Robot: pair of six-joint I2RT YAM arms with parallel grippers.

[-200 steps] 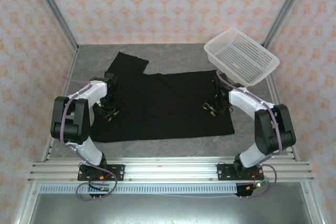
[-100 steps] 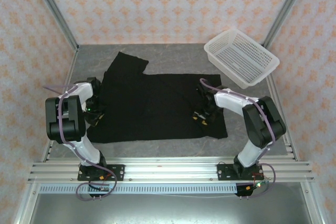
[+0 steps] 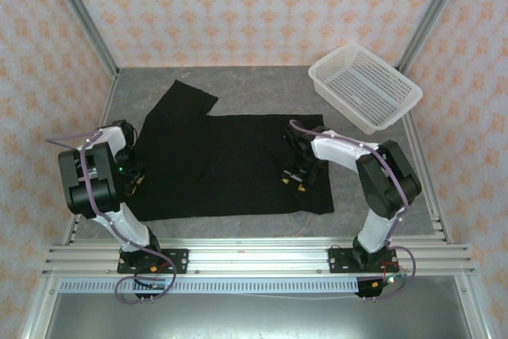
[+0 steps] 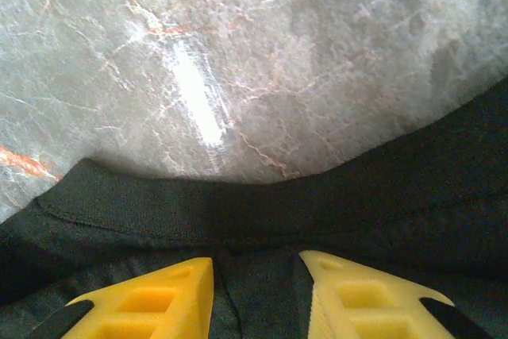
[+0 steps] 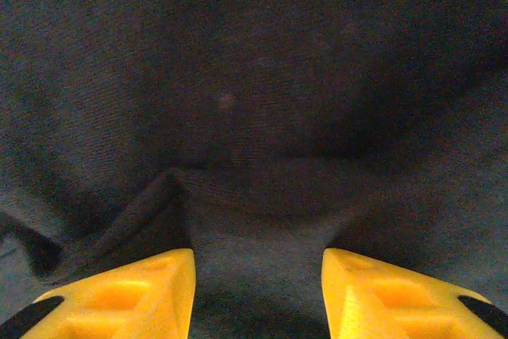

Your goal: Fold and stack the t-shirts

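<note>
**While both end effectors sit on the shirt, its long axis runs across the bench**

Since the next fold depends on how the cloth lies relative to the arms, the useful fact is the lie of the black t-shirt (image 3: 230, 164). It is spread plain side up on the bench (image 3: 262, 81), with its long axis running left to right between the two arms. One sleeve (image 3: 186, 101) angles off toward the far left corner. The white mesh basket (image 3: 361, 85) stands apart at the far right, clear of the cloth.

The left end effector (image 3: 131, 179) sits at the shirt's left edge. In the left wrist view the stitched hem (image 4: 159, 212) lies just beyond its fingertips, with bare stone past that. Cloth runs between the narrowly spaced yellow fingers (image 4: 151, 299), but they are not clenched on the t-shirt's edge.

The right end effector (image 3: 294, 180) is down on the right part of the shirt, inside its right border. Its fingers (image 5: 143, 283) stand apart over the fabric, with only a slack ridge of cloth between them, so it reads as released.

Each arm is nearest its own end of the garment. A fold across the long axis would probably carry one short end toward the other. The left arm has no edge in hand to carry yet, and the right arm would need a fresh grip.
</note>
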